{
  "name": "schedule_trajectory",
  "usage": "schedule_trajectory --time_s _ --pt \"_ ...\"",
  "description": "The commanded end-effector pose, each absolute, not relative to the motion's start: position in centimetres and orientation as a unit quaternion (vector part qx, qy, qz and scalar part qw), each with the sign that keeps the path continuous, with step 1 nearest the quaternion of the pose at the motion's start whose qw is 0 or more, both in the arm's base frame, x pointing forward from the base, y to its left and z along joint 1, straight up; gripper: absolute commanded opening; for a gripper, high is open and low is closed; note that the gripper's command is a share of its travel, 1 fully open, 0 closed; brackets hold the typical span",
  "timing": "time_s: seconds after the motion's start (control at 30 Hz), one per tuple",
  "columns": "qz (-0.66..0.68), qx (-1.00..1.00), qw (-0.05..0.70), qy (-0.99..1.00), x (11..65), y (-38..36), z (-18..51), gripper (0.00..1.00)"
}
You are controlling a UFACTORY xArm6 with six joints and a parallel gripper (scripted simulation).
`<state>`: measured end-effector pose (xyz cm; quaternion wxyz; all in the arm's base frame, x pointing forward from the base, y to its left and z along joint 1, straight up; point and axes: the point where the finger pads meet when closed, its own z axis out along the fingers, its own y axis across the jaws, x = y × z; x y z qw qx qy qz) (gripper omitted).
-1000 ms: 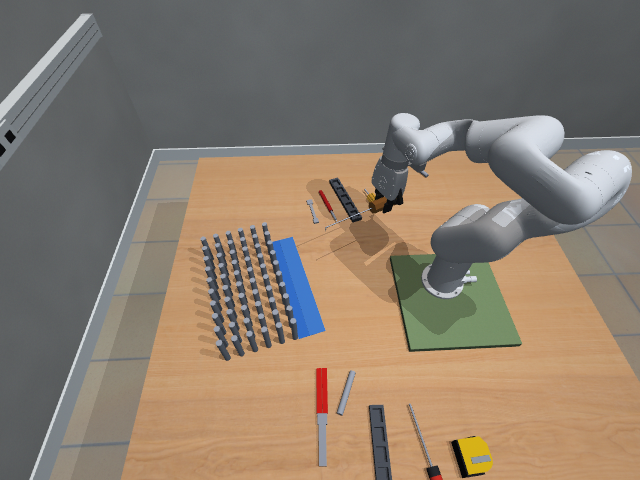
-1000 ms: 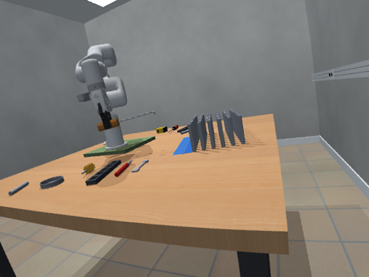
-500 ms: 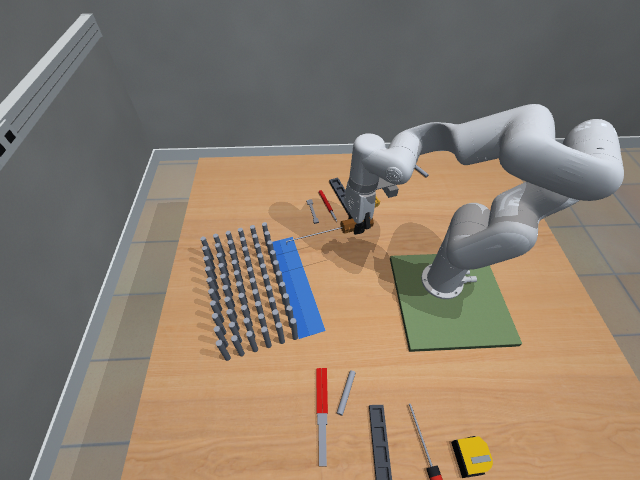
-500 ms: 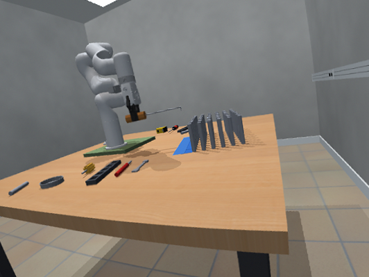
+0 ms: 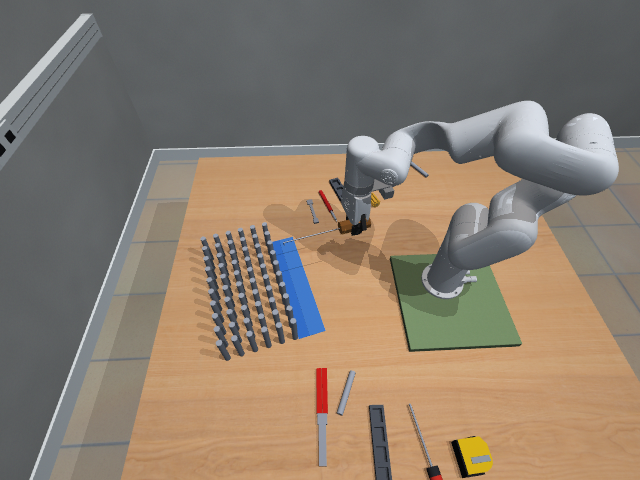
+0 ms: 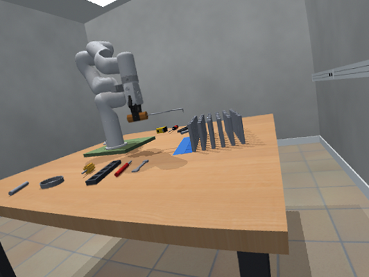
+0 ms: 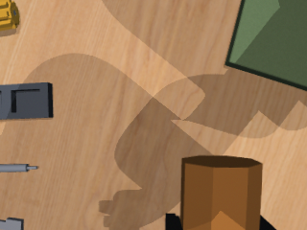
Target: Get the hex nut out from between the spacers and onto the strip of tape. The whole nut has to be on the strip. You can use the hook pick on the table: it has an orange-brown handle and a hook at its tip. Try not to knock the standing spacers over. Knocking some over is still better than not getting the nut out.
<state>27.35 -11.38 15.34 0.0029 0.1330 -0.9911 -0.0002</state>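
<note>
My gripper (image 5: 356,226) (image 6: 136,116) is shut on the orange-brown handle of the hook pick (image 5: 345,226) (image 6: 140,116) (image 7: 220,192) and holds it level, well above the table. Its thin shaft (image 5: 312,235) (image 6: 165,110) points toward the far end of the blue tape strip (image 5: 298,287) (image 6: 182,146), with the hook tip over that end. The grid of upright grey spacers (image 5: 242,286) (image 6: 217,130) stands right beside the strip. The hex nut is hidden among the spacers; I cannot see it.
Near the gripper lie a small grey wrench (image 5: 312,210) (image 6: 140,165), a red-handled screwdriver (image 5: 326,203) (image 6: 122,168), a dark tray (image 6: 103,172) (image 7: 26,101) and a yellow part (image 6: 88,167) (image 7: 7,18). The arm stands on a green mat (image 5: 460,320) (image 7: 273,43). More tools lie along the near edge in the top view.
</note>
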Motion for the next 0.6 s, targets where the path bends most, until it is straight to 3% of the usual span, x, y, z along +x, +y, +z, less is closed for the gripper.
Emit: schedule_trajectory --time_s 0.0,0.57 --pt "0.001 0.133 0.001 -0.991 27.5 -11.4 15.4 0.0" --pt "0.001 0.133 -0.002 -0.991 27.6 -11.4 12.5 0.0"
